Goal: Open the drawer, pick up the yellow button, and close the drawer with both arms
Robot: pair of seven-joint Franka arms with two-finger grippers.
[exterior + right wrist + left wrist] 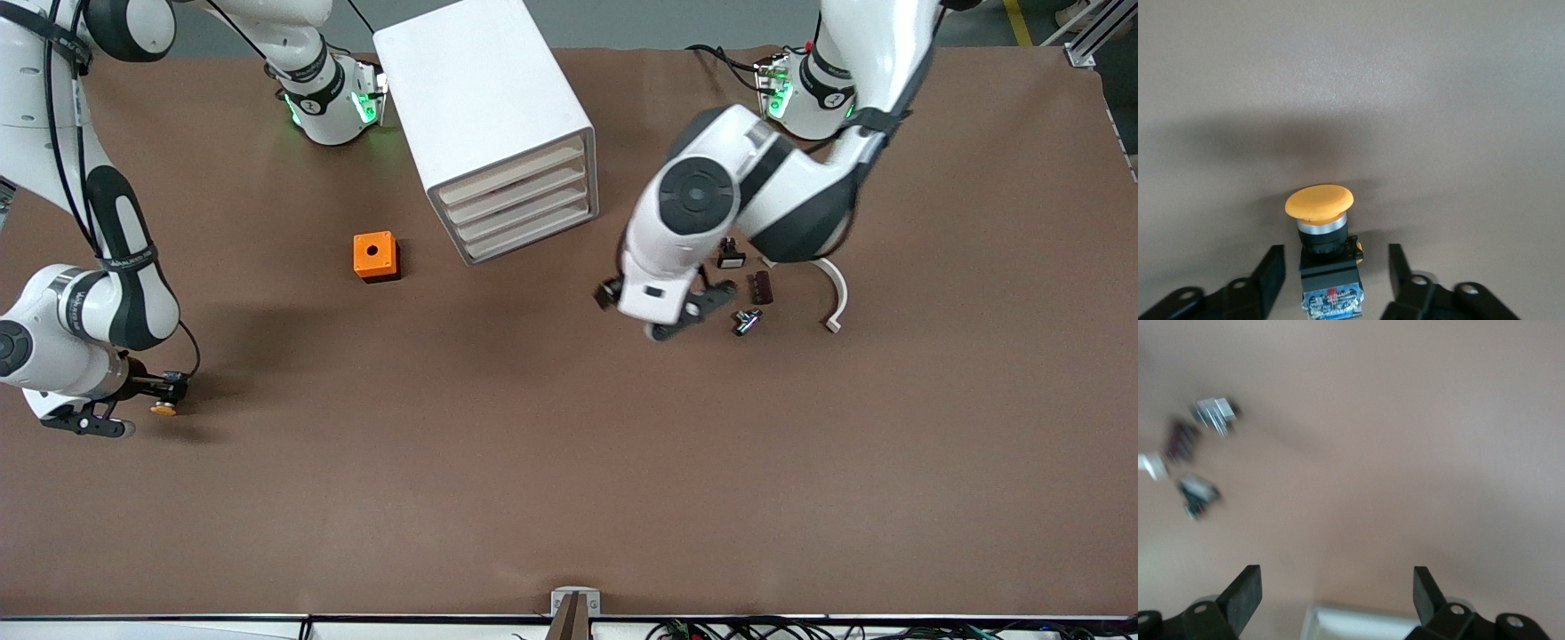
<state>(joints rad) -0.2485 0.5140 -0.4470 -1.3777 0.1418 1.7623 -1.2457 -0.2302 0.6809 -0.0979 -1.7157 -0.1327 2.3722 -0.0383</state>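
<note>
The cabinet stands with all four drawers shut. The left gripper hangs near its front, fingers apart, empty. The right gripper, fingers apart, straddles the button lying on the table at the right arm's end, its cap pointing away from the wrist.

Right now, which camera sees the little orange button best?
The right wrist view: the button fills the middle, orange cap on top of a black-and-blue body, between the open right gripper fingers. The front view shows only a tiny orange dot. The left wrist view misses it.
</note>
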